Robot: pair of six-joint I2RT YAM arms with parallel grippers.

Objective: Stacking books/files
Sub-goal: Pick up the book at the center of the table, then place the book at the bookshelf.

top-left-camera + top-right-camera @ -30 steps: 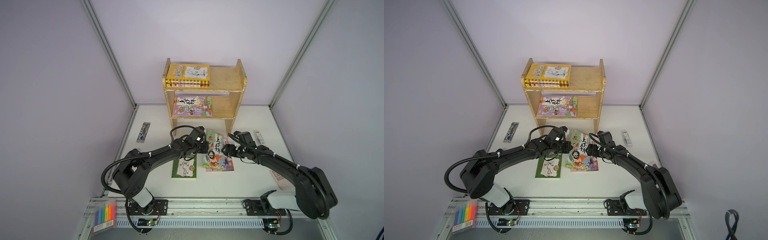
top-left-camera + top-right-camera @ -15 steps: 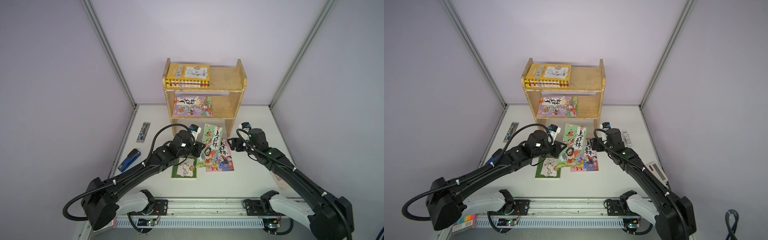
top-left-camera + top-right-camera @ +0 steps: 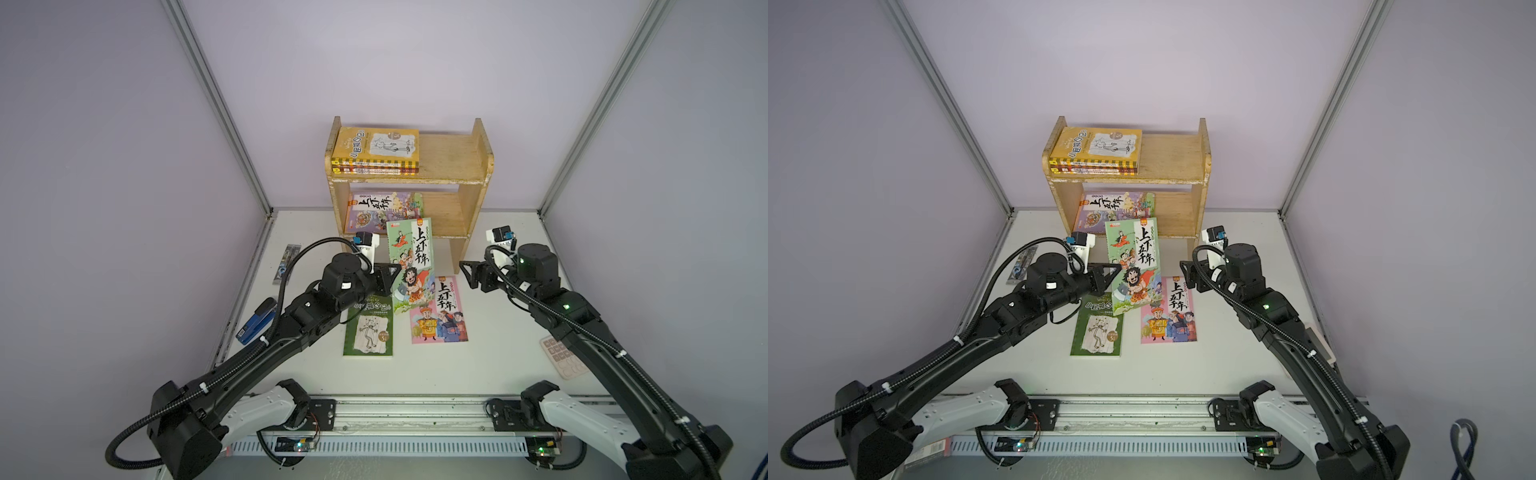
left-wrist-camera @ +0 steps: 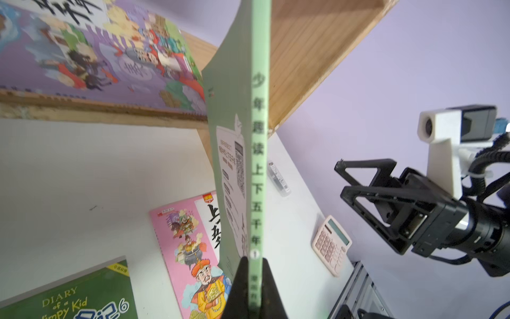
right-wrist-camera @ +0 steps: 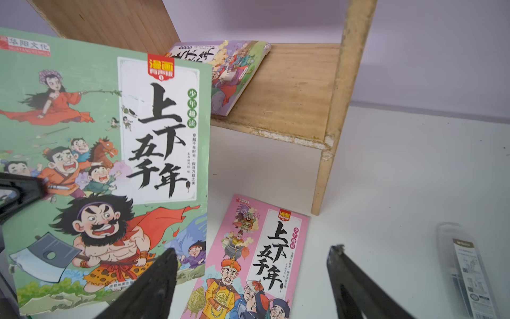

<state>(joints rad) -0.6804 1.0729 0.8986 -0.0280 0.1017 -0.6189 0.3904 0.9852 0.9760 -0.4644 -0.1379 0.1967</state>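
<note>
While held upright before shelf [image 3: 457,166], pinched at spine by left gripper [image 3: 392,277]: green cartoon book [image 3: 409,262], above pink book [image 3: 438,311] and green sketch book [image 3: 370,328] flat on table [image 3: 478,353]. Right gripper [image 3: 467,274] alongside: jaws wide, holding nothing.

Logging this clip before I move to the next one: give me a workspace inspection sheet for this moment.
Surface: white table, books and small items on it.
Job's things: light green book held up by its spine; pink book and dark green book flat on the table; purple book on the wooden shelf's lower board; yellow-topped stack on its top board.
Clutter: calculator, blue stapler, pen pack.
Grippers: left gripper shut on light green book; right gripper open, empty.
Cables: black conduit loops along both arms.
Surroundings: lilac walls, metal frame posts.
</note>
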